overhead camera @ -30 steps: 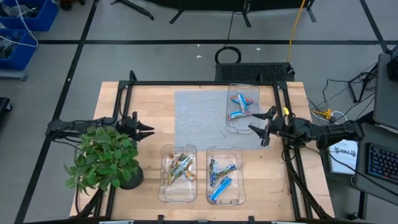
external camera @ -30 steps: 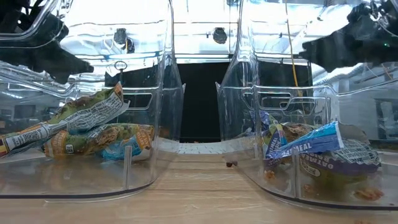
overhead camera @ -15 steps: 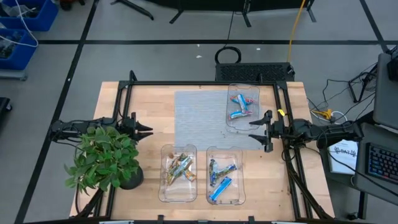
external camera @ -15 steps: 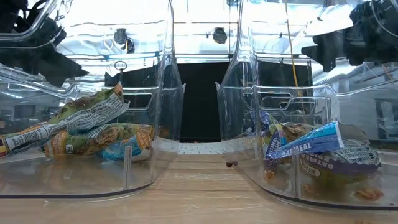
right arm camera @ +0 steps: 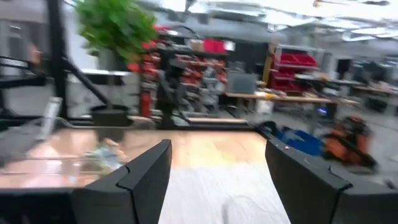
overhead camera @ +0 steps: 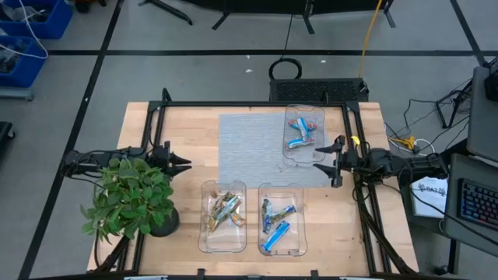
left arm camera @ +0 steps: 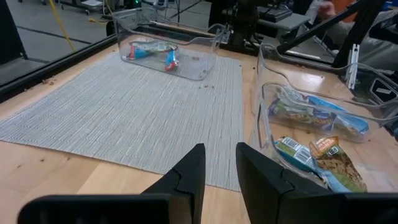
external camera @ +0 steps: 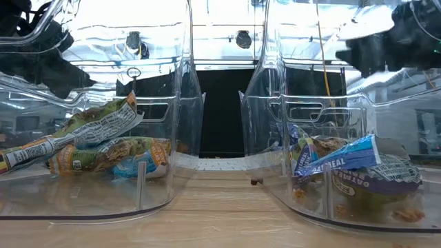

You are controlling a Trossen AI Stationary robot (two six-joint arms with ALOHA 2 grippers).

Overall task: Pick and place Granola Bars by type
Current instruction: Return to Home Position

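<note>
Since a second ago the right gripper (overhead camera: 332, 162) has drawn slightly back, fingers wide and empty, while the left gripper (overhead camera: 184, 162) waits narrowly parted and empty; the shiny foil-wrapped granola bars (overhead camera: 224, 210), probably light, slippery and best pinched mid-length, lie in clear plastic rectangular trays (overhead camera: 223, 243).
</note>
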